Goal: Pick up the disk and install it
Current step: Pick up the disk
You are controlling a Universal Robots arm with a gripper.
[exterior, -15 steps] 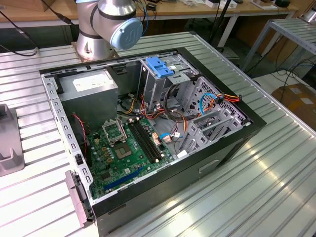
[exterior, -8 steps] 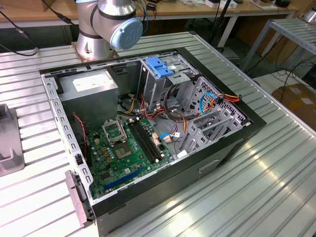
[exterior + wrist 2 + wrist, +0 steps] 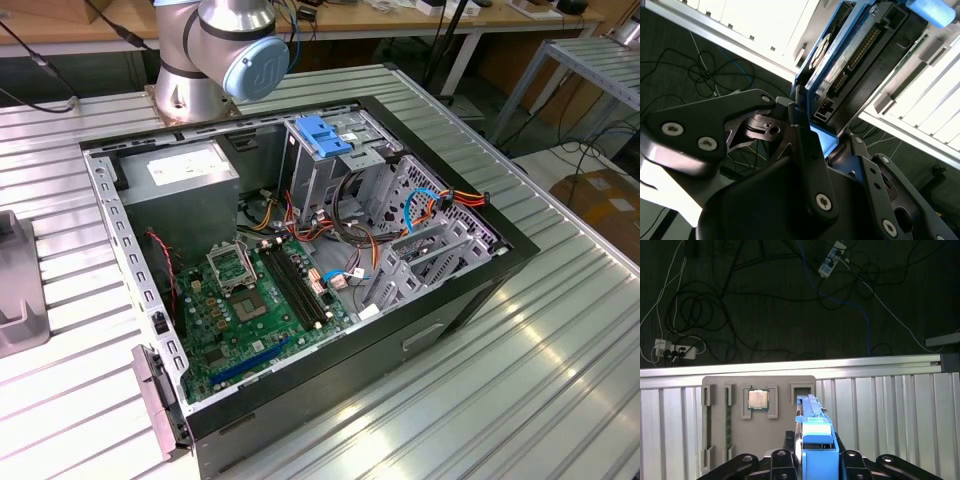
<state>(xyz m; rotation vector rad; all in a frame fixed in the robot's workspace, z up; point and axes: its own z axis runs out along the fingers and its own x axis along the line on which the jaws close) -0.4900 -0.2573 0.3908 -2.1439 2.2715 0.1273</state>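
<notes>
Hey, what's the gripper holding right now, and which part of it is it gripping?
The gripper holds the disk, clamped at its blue-railed end nearest the wrist. The rest of the disk juts out free.

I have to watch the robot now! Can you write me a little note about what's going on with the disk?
Gripper: shut on the disk.
Disk: held edge-on, with the grey parts tray beyond it in the first wrist view.
Done: disk gripped, and it looks lifted off the tray.
Left: disk is not yet inside the open computer case.
</notes>
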